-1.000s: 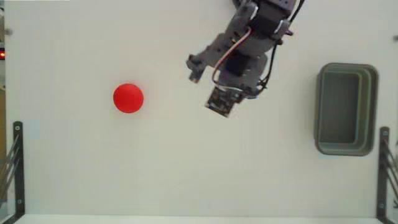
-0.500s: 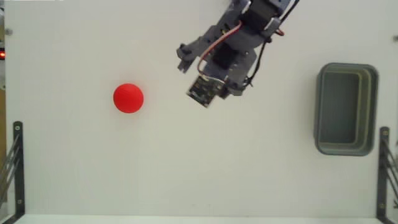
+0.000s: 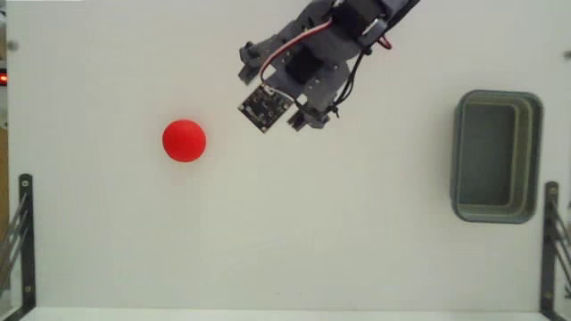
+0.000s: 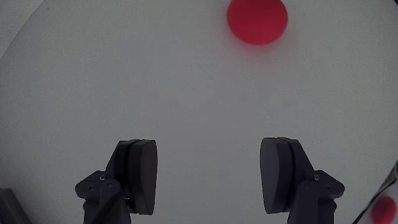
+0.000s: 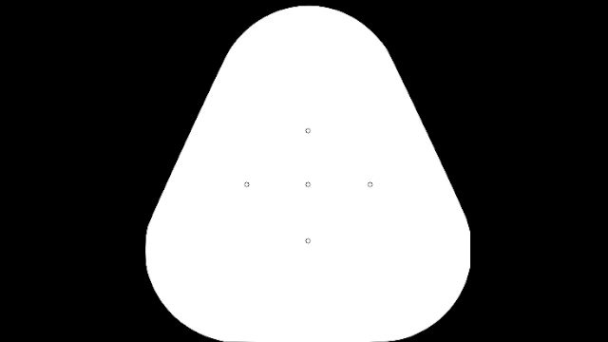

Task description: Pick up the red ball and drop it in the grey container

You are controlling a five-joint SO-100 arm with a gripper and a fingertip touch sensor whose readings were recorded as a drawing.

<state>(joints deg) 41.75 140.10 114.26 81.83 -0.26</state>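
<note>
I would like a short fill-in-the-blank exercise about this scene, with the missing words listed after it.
1. In the wrist view, the gripper has its jaws ____, with nothing between them.
2. In the fixed view, the red ball lies to the ____ of the gripper.
3. The grey container holds ____.
4. The ball rests on the white ____.

Missing words: open; left; nothing; table
</note>
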